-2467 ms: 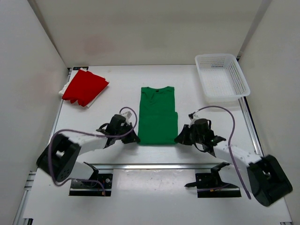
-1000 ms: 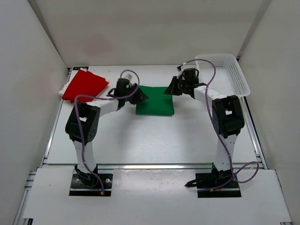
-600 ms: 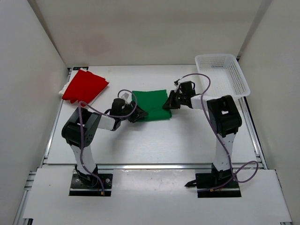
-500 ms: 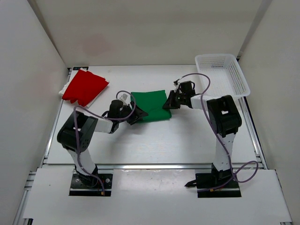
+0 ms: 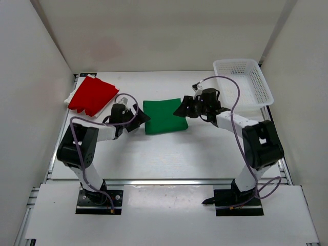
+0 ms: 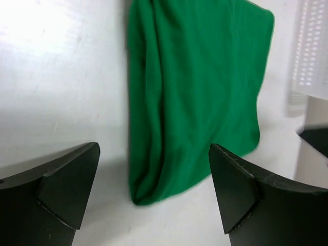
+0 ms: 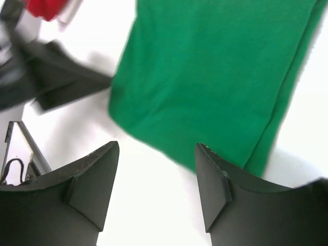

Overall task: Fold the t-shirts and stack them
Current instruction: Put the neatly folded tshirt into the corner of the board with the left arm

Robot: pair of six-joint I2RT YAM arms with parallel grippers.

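Cloth of the folded green t-shirt (image 5: 164, 117), lying mid-way on the bench (image 5: 169, 154), looks light and limp; both arms' jaws stand wide, empty, flanking it; best pinched through all layers at opposite edges.

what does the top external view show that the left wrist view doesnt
Only top external: the folded bright red cloth t-shirt lying on a cream-white one, far left. Only left wrist: the bunched layers at the edge of the folded green cloth t-shirt. Both: that green t-shirt, the white plastic mesh basket, the open left gripper.
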